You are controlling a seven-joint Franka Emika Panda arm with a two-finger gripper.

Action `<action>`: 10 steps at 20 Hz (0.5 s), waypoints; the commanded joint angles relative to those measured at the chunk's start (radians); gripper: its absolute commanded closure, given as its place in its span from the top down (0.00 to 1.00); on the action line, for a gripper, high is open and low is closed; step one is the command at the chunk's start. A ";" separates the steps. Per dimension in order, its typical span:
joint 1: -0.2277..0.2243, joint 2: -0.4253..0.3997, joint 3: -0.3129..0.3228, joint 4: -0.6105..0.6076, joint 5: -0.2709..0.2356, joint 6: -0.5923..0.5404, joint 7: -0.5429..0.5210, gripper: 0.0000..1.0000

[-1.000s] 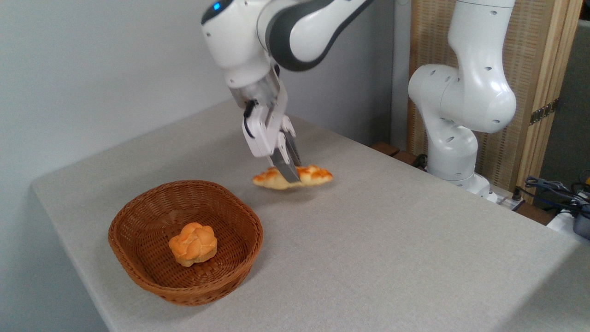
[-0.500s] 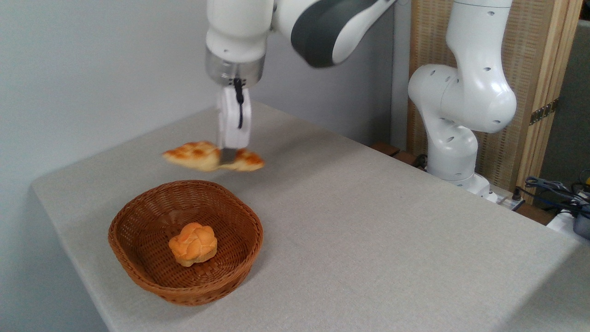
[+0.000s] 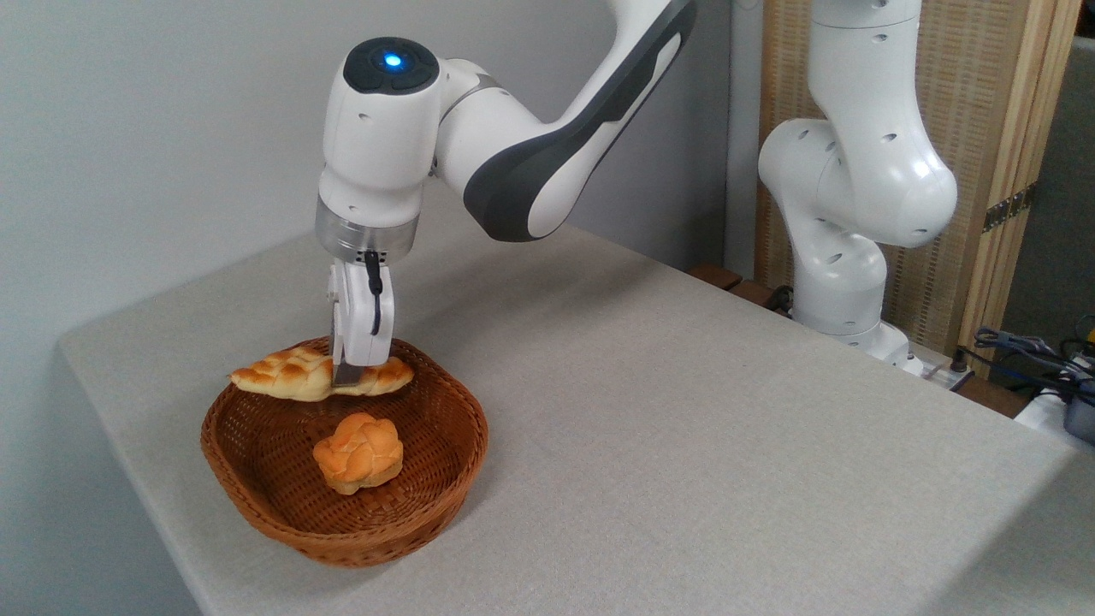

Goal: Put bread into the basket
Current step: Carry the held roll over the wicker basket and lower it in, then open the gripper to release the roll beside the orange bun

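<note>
Bread [image 3: 295,374] clamped in jaws above basket [image 3: 257,505] back rim; no writing legible.

My end effector [image 3: 346,374] hides the middle of the bread [image 3: 291,376], its far finger out of sight. The loaf covers the basket's [image 3: 257,505] far rim. The counter [image 3: 684,428] runs off the frame's lower edge.

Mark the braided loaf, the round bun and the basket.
braided loaf [image 3: 287,375]: fixed camera, on its crust left of the gripper.
round bun [image 3: 358,453]: fixed camera, on its knotted top.
basket [image 3: 466,402]: fixed camera, on the right rim.
</note>
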 commanded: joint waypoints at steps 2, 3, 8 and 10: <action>0.000 -0.002 0.004 0.014 0.002 0.005 0.000 1.00; 0.000 -0.002 0.004 0.014 0.018 0.004 0.000 1.00; 0.004 -0.008 0.010 0.016 0.059 0.004 0.000 1.00; 0.007 -0.022 0.018 0.020 0.059 0.002 -0.006 1.00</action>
